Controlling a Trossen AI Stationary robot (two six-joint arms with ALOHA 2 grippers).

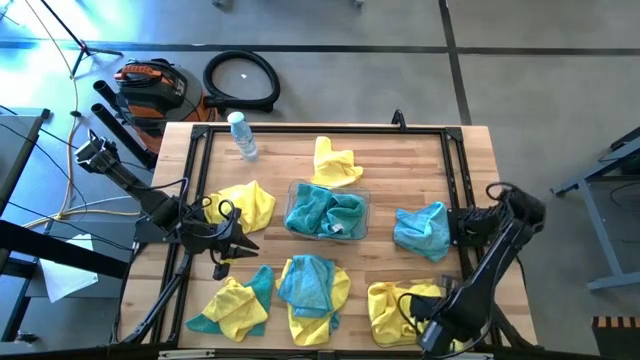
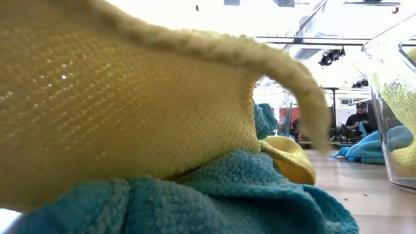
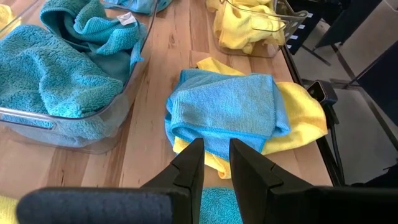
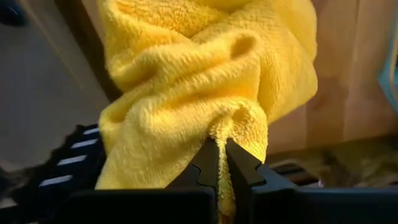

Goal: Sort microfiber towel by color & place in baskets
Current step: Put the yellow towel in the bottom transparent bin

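A clear basket (image 1: 296, 190) at the table's middle holds teal towels (image 1: 325, 212). A second basket (image 3: 273, 46) at the near right holds yellow towels (image 1: 392, 305). My right gripper (image 1: 432, 325) hangs over its near right corner, pointing down, shut on a yellow towel (image 4: 205, 74). My left gripper (image 3: 216, 163) hovers at the table's left, slightly open with nothing between its fingers, pointing at a teal towel (image 3: 227, 109) that lies on a yellow one (image 3: 305, 121). Loose towels lie around: yellow (image 1: 335, 163), yellow (image 1: 245, 205), teal (image 1: 422, 230), yellow with teal (image 1: 235, 305). My right gripper pinches a bunched fold of the yellow towel (image 4: 221, 127) between its two fingers, coming from above and pointing down. The towel hangs crumpled below the fingers. I cannot tell whether its lower end rests in the basket.
A clear bottle (image 1: 242, 135) stands at the far left of the table. Black frame rails (image 1: 455, 170) run along the table's sides. In the low view a yellow towel (image 2: 130, 97) over a teal one (image 2: 214, 195) fills most of the picture. A person (image 2: 357, 117) sits far behind.
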